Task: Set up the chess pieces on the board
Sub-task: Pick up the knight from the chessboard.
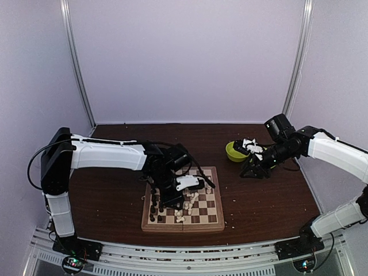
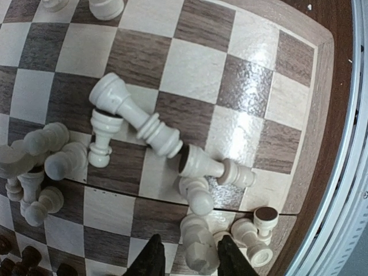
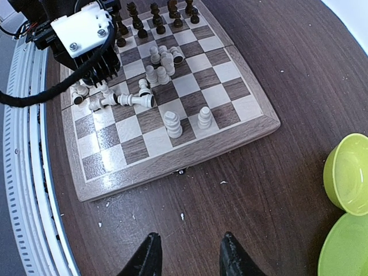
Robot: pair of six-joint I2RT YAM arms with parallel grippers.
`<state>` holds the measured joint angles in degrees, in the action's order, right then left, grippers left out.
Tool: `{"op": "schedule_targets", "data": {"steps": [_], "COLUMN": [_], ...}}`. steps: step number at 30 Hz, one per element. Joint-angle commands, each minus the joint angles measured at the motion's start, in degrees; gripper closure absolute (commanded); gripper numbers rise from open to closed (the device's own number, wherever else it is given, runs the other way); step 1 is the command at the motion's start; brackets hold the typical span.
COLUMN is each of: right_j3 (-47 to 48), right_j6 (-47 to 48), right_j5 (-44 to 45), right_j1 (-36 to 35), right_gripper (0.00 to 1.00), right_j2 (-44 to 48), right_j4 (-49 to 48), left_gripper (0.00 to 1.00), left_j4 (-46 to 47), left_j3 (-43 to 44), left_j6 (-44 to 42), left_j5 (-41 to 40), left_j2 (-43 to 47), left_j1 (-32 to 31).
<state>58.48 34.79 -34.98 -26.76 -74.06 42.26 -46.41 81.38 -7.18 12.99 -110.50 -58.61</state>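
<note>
On the dark wooden table (image 3: pixel 264 115) the board (image 3: pixel 144 141) lay flat, left of centre in the top view and close to the arms' bases. Dark pieces (image 3: pixel 155 14) stood lined up along the board edge on the left arm's side. Cream pieces (image 2: pixel 138 118) were mostly tipped over in a loose heap near the middle of the board and toward its near edge, several touching or crossing each other. Two cream pieces (image 3: pixel 172 123) stood upright side by side, apart from the heap.

Left gripper (image 2: pixel 190 248) hung low over the heap, pointing down. Its jaws sat either side of one upright cream piece (image 2: pixel 198 253); a thin gap showed on one side, so it was not clamped.

Right gripper (image 3: pixel 187 248) was well off the board to the right, over bare table, with jaws parted and nothing between them. Green bowl (image 3: pixel 348 172) and green plate (image 3: pixel 345 247) sat just beside it. White crumbs (image 3: pixel 181 217) were scattered on the table near the board edge.
</note>
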Motion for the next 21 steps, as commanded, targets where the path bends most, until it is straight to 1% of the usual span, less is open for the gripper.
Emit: {"op": "schedule_targets", "data": {"steps": [1,7,9,12,15,21], "right_j3": [1.0,1.0,1.0,1.0,0.9,1.0], "right_j6": [0.6,0.6,0.6,0.6,0.7,0.5], "right_j5": [0.8,0.9,0.9,1.0,1.2,1.2], "right_j1": [-0.4,-0.4,-0.4,-0.4,-0.4,-0.4], "right_gripper": [0.65,0.65,0.65,0.65,0.65,0.66], "right_j2": [-0.1,-0.1,-0.2,-0.1,-0.1,0.1], "right_j4": [0.6,0.6,0.6,0.6,0.6,0.5], "left_gripper": [0.69,0.79,0.84,0.89,0.91,0.91], "left_j4": [-1.2,-1.2,-1.2,-1.2,-1.2,1.0], "left_j3": [1.3,3.0,4.1,5.6,7.2,10.8], "left_j6": [-1.1,-1.4,-1.5,-1.6,-1.7,-3.0], "left_j5": [-1.6,-1.8,-1.6,-2.9,-3.8,1.8], "left_j2": [-1.0,-1.8,-2.0,-1.7,-0.7,0.6], "left_j1": [-0.2,-0.2,-0.2,-0.2,-0.2,-1.9]}}
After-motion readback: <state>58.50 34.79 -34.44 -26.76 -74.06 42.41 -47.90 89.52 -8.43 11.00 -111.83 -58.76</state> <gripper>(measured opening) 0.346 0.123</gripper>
